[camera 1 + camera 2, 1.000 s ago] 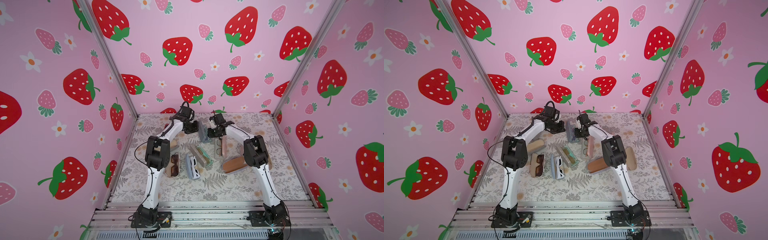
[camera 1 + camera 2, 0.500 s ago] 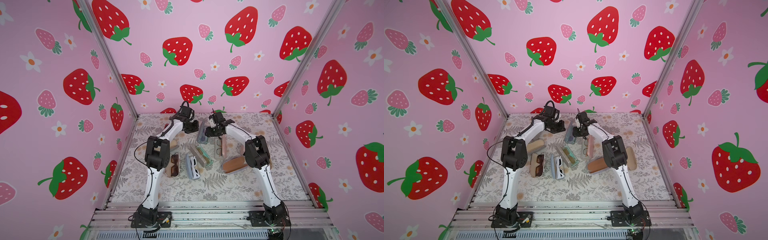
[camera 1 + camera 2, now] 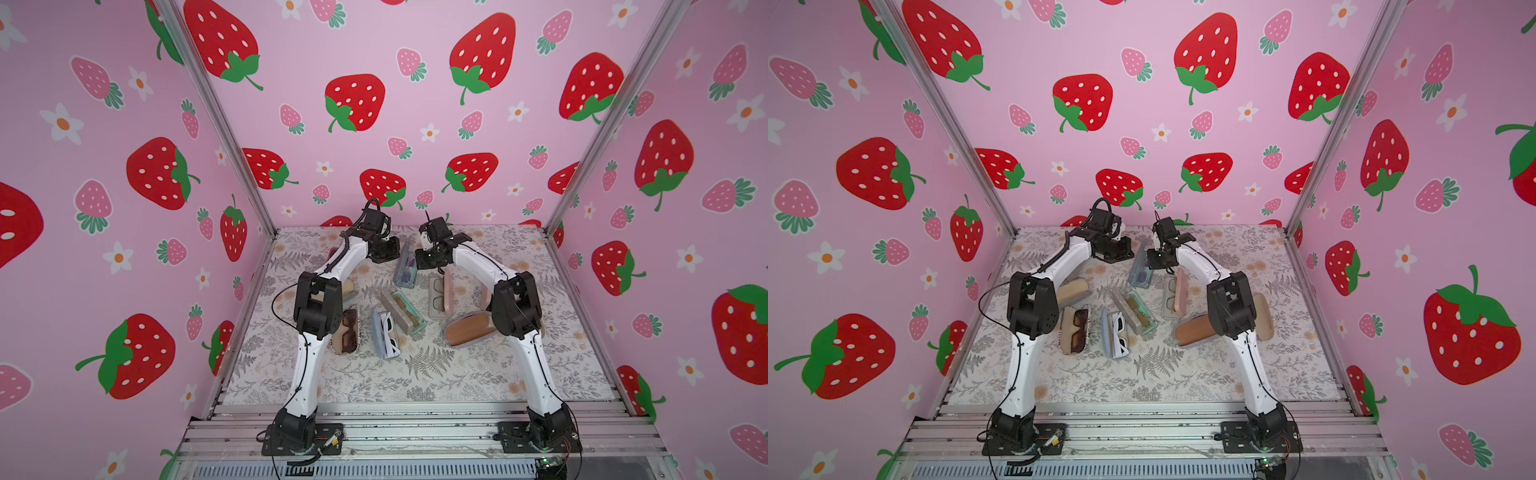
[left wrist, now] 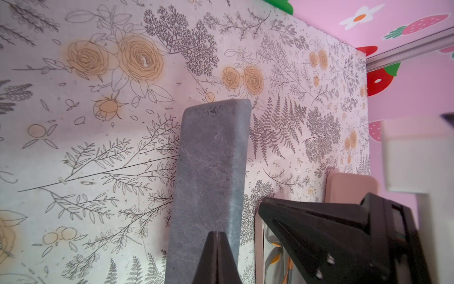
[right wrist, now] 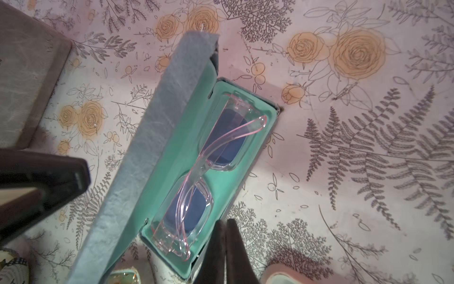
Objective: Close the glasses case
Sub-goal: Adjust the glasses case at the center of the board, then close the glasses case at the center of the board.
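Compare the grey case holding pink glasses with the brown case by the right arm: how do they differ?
The grey case stands open, lid raised; the brown case looks shut. The grey case is boxy, teal-lined, and shows pink glasses; the brown case is rounded, contents hidden. Both lie on the floral table.

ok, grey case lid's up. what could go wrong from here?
1. A temple of the pink glasses seems to ride above the rim; the lid may pinch it.
2. The right fingers, shut, sit by the case's edge, maybe in the lid's path.
3. The left fingers, shut behind the lid, may slide the case.
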